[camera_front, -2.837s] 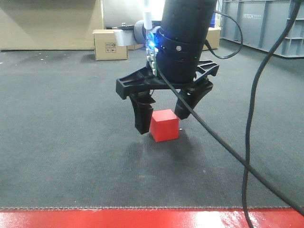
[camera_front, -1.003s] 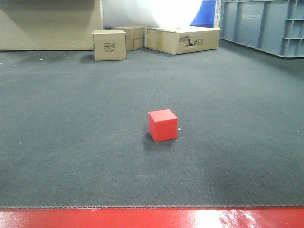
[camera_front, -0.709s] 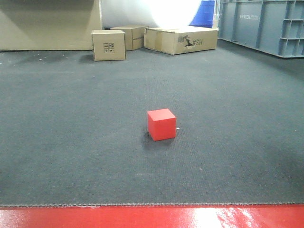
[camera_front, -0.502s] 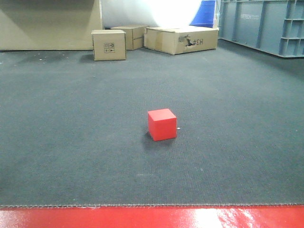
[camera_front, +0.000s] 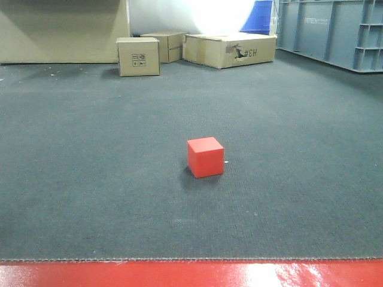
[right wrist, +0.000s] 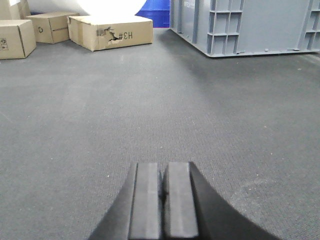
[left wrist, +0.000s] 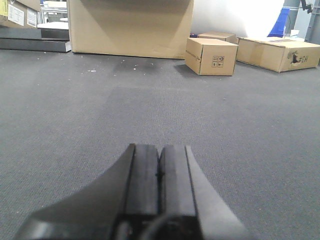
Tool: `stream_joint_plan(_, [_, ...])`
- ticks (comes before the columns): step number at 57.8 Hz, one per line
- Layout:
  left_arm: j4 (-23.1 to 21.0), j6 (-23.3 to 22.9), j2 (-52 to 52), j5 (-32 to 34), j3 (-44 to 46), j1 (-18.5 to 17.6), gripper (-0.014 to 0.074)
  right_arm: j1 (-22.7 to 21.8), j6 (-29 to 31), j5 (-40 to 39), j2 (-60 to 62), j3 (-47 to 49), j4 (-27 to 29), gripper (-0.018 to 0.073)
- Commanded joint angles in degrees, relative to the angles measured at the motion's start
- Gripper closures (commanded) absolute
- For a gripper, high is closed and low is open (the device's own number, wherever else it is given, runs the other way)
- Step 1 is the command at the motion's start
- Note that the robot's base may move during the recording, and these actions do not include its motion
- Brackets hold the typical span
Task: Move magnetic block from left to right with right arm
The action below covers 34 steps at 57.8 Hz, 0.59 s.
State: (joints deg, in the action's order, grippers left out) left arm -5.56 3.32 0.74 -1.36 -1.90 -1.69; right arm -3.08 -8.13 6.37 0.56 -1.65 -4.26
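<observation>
The magnetic block [camera_front: 205, 157], a small bright-red cube, rests alone on the dark grey carpet near the middle of the front view. No arm or gripper shows in that view. In the left wrist view my left gripper [left wrist: 159, 147] is shut, its two black pads pressed together with nothing between them, low over bare carpet. In the right wrist view my right gripper [right wrist: 163, 165] is likewise shut and empty over bare carpet. The block appears in neither wrist view.
Brown cardboard boxes stand at the back: a small one [camera_front: 138, 56] and a long torn one [camera_front: 230, 50]. A large tan box [left wrist: 130, 27] sits far left. Grey-blue plastic crates [camera_front: 335, 33] line the right. A red strip [camera_front: 191, 274] borders the carpet's near edge.
Earlier an open gripper straddled the red block from above; it has since withdrawn out of the front view. The block stays where it was on the carpet.
</observation>
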Motion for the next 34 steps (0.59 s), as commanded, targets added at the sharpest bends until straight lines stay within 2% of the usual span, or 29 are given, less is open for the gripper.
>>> stream_joint_plan(1, [-0.3,-0.3,0.5,4.5,-0.5,-0.3,0.0722,-0.3,0.3,-5.8,1.3,-0.1,-0.5,0.0501])
stream_joint_plan(34, [-0.3,-0.3,0.5,4.5,-0.5,-0.3,0.0722,-0.3,0.3,-5.8,1.3,-0.1,-0.5,0.0501])
